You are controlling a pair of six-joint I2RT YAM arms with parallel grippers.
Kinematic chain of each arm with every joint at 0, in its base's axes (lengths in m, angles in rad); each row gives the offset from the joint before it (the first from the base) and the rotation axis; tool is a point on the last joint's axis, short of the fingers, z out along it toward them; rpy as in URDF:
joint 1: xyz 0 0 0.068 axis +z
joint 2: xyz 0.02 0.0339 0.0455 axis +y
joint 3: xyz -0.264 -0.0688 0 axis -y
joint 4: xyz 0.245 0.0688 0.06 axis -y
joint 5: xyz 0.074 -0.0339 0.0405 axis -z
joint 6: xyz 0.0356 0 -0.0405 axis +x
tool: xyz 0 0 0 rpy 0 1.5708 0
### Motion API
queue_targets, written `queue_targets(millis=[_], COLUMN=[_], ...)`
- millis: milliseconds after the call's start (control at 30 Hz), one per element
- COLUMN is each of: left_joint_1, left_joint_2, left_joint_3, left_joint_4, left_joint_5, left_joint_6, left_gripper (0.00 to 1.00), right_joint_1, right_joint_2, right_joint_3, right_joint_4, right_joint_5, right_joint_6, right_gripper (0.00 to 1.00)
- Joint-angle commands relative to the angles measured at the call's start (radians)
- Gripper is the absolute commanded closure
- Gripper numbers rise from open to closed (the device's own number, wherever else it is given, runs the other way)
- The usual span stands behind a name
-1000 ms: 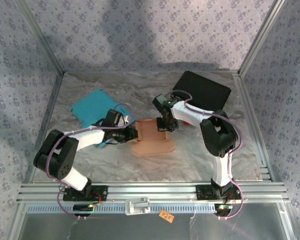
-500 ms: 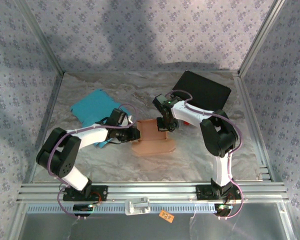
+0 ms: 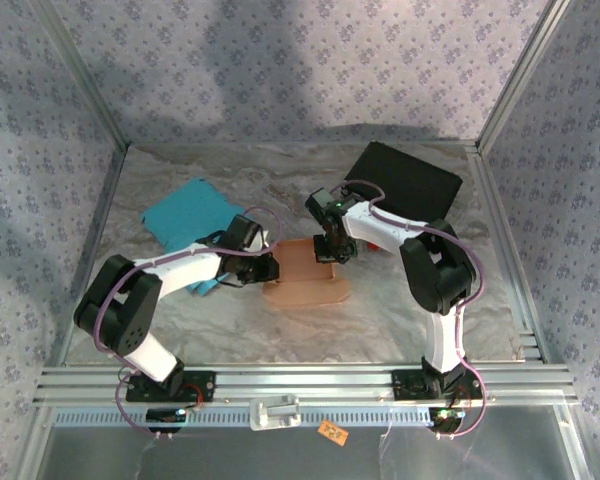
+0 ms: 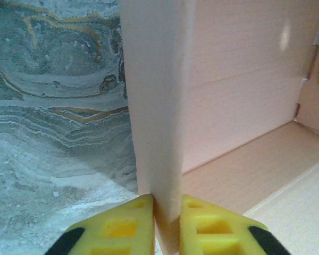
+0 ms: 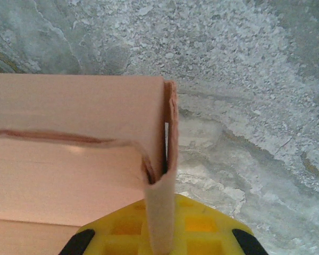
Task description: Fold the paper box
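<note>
Teal sheet: flat on the far-left part of the table, with the left arm crossing its near corner.
Table cover: crinkled silver-grey with marbled streaks, spread under everything.
Left gripper: at the left edge of the box, low to the table. In the left wrist view its yellow fingers are clenched on an upright wall, one on either side, with card filling the gap between them.
Paper box: pinkish-tan card in the middle of the table, between the two grippers and touching both. It is partly formed. The left wall and the far-right corner stand up, and a flat panel lies toward the near edge.
Box interior: in the left wrist view a floor panel and a back wall show to the right of the pinched wall.
Right gripper: at the far-right corner of the box. In the right wrist view it is closed tight on a doubled strip of card where two walls meet.
Black case: far right of the table, flat, well apart from the box.
</note>
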Motion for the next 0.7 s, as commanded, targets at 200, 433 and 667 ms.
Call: queue_targets(millis=[200, 433, 667], left_joint_1=[-0.101, -0.177, -0.227], left_joint_2=[0.065, 0.116, 0.139], left_joint_3=[0.129, 0.222, 0.271], left_joint_4=[-0.252, -0.371, -0.466], left_joint_5=[-0.222, -0.366, -0.492], left_joint_6=[-0.005, -0.090, -0.166], left_gripper=[0.99, 1.00, 1.00], right_joint_1=[0.022, 0.030, 0.034], right_joint_2=[-0.002, -0.007, -0.018], right_joint_3=[0.026, 0.019, 0.007], right_joint_4=[-0.004, -0.001, 0.007], right_joint_5=[0.006, 0.010, 0.012], right_joint_6=[0.004, 0.006, 0.007], right_gripper=[1.00, 1.00, 1.00])
